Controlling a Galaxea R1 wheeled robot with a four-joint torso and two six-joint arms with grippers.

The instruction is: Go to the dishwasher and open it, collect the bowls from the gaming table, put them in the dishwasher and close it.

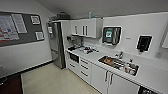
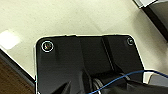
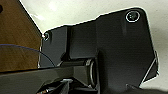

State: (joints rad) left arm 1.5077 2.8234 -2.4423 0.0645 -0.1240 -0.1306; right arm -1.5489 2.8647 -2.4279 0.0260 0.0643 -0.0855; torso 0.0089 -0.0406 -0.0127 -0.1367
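Along the right wall, a white counter [image 1: 150, 75] holds a steel sink [image 1: 117, 63]; a tall fridge [image 1: 56, 45] stands beyond. Finger state of both grippers: cannot tell.

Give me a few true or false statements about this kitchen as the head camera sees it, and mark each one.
1. A steel sink is set into the white counter. True.
2. The tall fridge stands at the counter's far end. True.
3. The notice board hangs above the sink. False: it is on the left wall, away from the counter.
4. The wall cabinets are black. False: they are white with dark handles.
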